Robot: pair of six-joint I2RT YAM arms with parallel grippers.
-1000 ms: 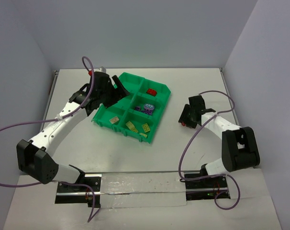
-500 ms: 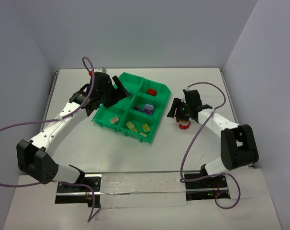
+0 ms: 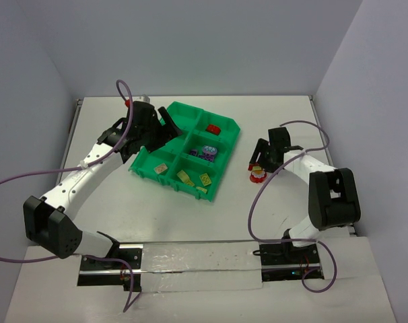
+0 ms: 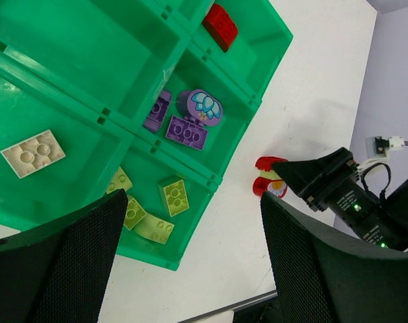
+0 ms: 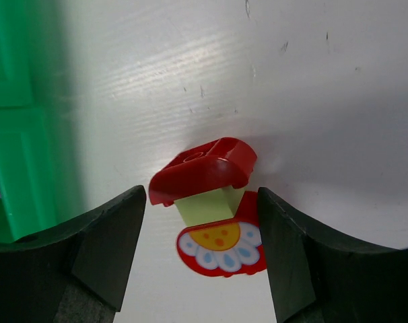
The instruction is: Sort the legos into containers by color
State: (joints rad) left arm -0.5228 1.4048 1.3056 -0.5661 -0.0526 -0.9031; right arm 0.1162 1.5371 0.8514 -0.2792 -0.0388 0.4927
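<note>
Straddling the red flower brick [image 5: 204, 171] on the table [image 5: 291, 81], right of the green tray [image 4: 275, 60], right gripper [image 5: 201, 202] stands parted, fingers just beside it. Left gripper [image 4: 192, 202] hangs wide over sorted bricks [image 4: 187, 131].

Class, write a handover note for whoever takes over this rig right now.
Left gripper: open, empty, above the tray.
Right gripper: jaws flank the red-and-yellow piece on the table beside the tray; grip unclear.
Done: red brick, purple pieces, yellow bricks and cream brick, each colour in its own compartment.
Left: bin that loose piece.
</note>
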